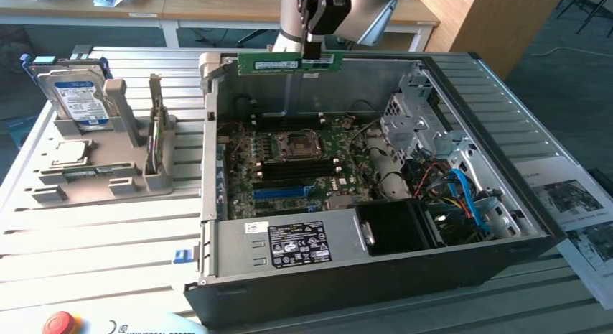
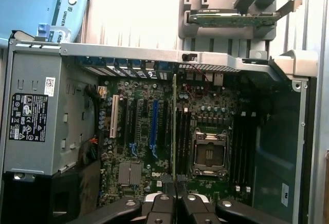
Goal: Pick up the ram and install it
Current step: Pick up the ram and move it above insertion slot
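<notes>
The ram (image 1: 287, 62) is a long green stick with a white label. It hangs level above the open computer case (image 1: 517, 205), with my gripper (image 1: 311, 59) shut on its top edge. In the wrist view the ram (image 2: 174, 126) shows edge-on as a thin line running up from my gripper (image 2: 177, 189). It is lined up over the black memory slots (image 2: 182, 142) beside the empty processor socket (image 2: 209, 154). The stick is high above the motherboard (image 1: 316, 161) and touches nothing.
At the exterior view's left, a grey fixture (image 1: 96, 183) holds a hard drive (image 1: 82, 97), a square processor chip (image 1: 67, 153) and a green board (image 1: 96, 171). The case holds a power supply (image 1: 287, 242) and cables (image 1: 460, 190). A red button (image 1: 59, 323) sits near the front.
</notes>
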You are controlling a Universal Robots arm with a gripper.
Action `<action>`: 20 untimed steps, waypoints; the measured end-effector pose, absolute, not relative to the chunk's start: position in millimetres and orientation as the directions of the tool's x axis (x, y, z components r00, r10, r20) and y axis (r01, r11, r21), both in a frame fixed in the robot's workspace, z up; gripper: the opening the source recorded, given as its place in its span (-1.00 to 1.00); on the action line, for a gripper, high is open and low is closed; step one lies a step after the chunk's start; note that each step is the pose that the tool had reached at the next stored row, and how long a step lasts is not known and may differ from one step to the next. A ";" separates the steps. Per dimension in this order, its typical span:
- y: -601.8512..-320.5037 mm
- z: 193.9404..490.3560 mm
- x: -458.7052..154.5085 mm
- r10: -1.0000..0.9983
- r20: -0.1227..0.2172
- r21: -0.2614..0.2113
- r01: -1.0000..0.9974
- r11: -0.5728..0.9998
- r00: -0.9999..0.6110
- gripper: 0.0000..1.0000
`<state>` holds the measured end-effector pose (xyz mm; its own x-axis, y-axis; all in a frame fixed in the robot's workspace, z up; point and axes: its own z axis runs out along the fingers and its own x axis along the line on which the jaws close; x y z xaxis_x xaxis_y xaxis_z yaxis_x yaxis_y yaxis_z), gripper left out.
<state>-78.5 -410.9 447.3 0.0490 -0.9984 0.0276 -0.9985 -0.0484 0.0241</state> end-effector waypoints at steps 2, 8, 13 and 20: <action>-411.4 446.6 -78.5 -0.998 0.028 0.024 -0.999 -0.048 0.049 -0.76; -411.7 444.0 -78.5 -0.998 0.028 0.021 -0.999 -0.048 0.049 -0.76; -411.7 442.4 -78.7 -0.999 0.022 0.019 -0.999 -0.048 0.048 -0.76; -411.7 431.3 -78.6 -0.999 0.016 0.017 -0.999 -0.048 0.049 -0.76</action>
<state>-78.6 -411.7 431.3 0.0486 -0.9987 0.0161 -0.9987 -0.0483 0.0167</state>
